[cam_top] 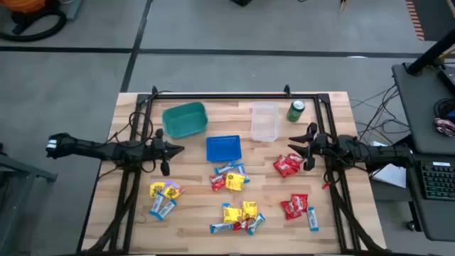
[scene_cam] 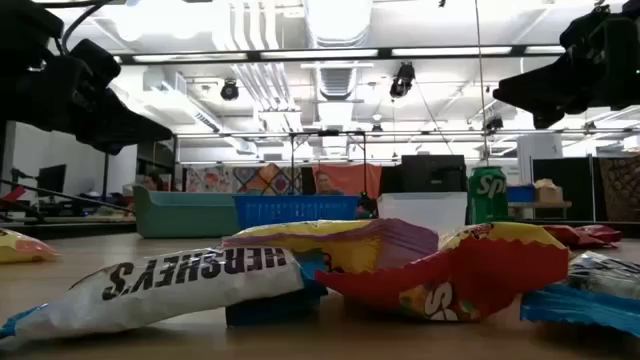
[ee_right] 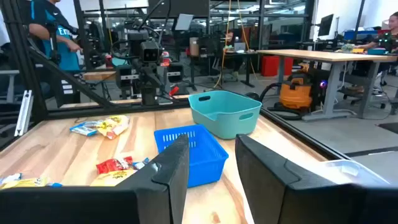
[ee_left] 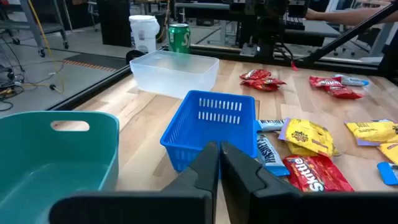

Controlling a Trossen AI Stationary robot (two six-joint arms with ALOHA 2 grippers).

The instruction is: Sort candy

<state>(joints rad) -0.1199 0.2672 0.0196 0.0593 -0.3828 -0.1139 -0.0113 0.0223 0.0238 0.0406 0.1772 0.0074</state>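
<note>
Wrapped candies lie flat on the wooden table in loose groups: red packs (cam_top: pixel 288 165) near my right gripper, a mixed heap (cam_top: pixel 229 178) in front of the blue basket, yellow and blue ones (cam_top: pixel 163 193) on the left, and more (cam_top: pixel 240 217) by the near edge. The low view shows a Hershey's bar (scene_cam: pixel 170 285) and a red pack (scene_cam: pixel 470 275) close up. My left gripper (cam_top: pixel 179 148) (ee_left: pixel 219 158) hovers shut, left of the blue basket, touching nothing. My right gripper (cam_top: pixel 293 148) (ee_right: pixel 211 165) hovers open above the red packs.
Along the far side stand a teal basket (cam_top: pixel 185 119), a blue mesh basket (cam_top: pixel 224 148), a clear tub (cam_top: pixel 264 122) and a green drink can (cam_top: pixel 296 110). A black frame (cam_top: pixel 220 95) borders the table. Bare wood lies between the candy groups.
</note>
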